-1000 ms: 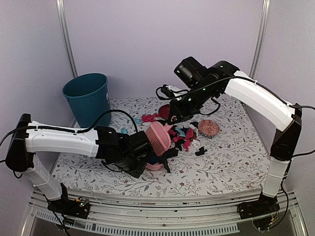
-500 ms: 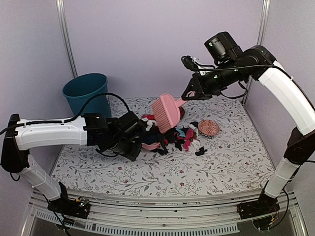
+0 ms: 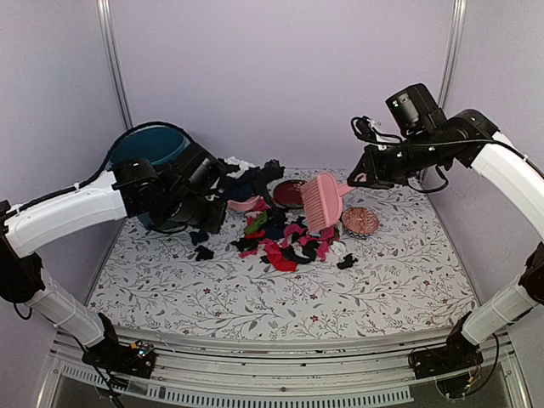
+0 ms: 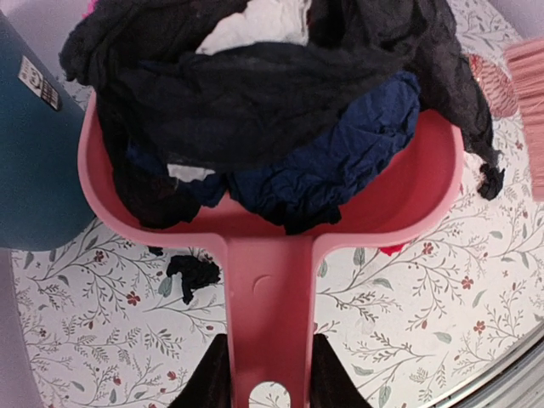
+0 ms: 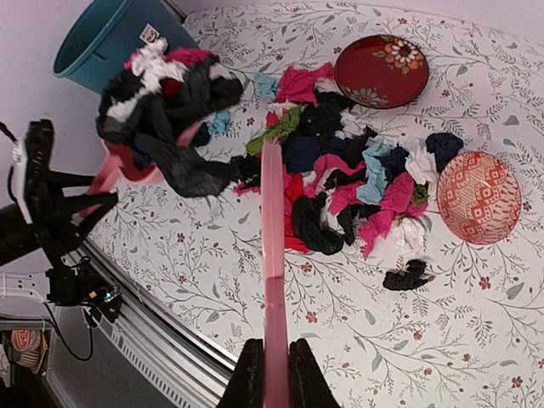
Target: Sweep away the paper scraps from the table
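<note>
Two grips: left gripper [image 4: 270, 374] clamps dustpan [image 4: 416, 204], right gripper [image 5: 274, 370] clamps brush [image 5: 272, 238]; its wrist view hides bristles [image 3: 319, 204]

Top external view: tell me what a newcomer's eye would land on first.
A pink dustpan, heaped with dark crumpled scraps, hangs in the left gripper beside the teal bin at the back left. Mid-table lies a bright pile of paper scraps, with a pink brush raised next to it in the right gripper.
</note>
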You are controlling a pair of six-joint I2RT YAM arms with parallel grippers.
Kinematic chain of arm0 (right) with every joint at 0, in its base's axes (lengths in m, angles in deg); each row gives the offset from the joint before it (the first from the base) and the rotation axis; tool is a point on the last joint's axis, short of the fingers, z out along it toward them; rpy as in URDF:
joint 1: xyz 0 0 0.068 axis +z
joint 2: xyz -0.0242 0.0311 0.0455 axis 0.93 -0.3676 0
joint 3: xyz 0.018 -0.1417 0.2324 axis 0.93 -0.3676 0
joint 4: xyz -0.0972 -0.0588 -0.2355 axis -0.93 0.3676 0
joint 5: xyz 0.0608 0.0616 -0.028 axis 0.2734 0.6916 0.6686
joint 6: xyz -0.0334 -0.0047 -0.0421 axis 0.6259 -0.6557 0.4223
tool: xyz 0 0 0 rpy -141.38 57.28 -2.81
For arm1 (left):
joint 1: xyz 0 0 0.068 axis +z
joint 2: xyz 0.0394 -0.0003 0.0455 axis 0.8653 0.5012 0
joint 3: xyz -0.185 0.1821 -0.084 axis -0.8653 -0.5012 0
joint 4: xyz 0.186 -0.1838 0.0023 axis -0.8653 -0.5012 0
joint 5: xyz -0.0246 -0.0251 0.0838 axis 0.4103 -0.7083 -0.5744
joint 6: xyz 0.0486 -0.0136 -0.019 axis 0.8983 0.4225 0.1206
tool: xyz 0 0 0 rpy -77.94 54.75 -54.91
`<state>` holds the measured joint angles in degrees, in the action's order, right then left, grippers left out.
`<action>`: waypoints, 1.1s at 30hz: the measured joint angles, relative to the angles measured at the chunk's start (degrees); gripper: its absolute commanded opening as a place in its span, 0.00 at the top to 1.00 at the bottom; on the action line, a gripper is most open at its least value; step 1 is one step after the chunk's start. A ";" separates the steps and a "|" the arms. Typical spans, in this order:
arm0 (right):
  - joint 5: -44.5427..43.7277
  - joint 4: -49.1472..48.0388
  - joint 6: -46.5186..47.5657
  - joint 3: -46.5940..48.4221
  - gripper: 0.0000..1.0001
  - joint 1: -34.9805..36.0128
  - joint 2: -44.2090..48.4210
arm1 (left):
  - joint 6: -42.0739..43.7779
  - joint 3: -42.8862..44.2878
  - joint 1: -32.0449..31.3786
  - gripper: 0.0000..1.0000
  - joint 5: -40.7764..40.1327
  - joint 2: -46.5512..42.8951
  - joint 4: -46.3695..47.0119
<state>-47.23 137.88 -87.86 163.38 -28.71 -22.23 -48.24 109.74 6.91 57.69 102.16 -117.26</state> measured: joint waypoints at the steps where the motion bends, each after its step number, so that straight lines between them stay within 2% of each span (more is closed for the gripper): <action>1: 0.09 -0.70 -0.31 -1.84 0.98 0.00 0.52 | 0.28 0.98 0.50 0.86 -0.24 -0.28 -0.26; 15: 1.77 -6.45 -3.28 -12.72 0.98 0.00 4.61 | -0.17 17.81 9.73 0.86 -0.55 -0.68 -8.37; 26: 3.43 -9.22 -6.05 -19.26 0.98 0.00 8.70 | -1.29 18.78 22.29 0.86 5.95 -0.81 -8.63; 33: 4.68 -10.25 -7.15 -20.92 0.98 0.00 9.20 | -2.08 18.75 35.52 0.86 15.63 -1.75 -6.58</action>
<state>-42.55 127.63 -95.01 142.46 -28.71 -13.03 -50.32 128.49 42.42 73.32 100.41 -123.84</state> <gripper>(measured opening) 0.070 0.243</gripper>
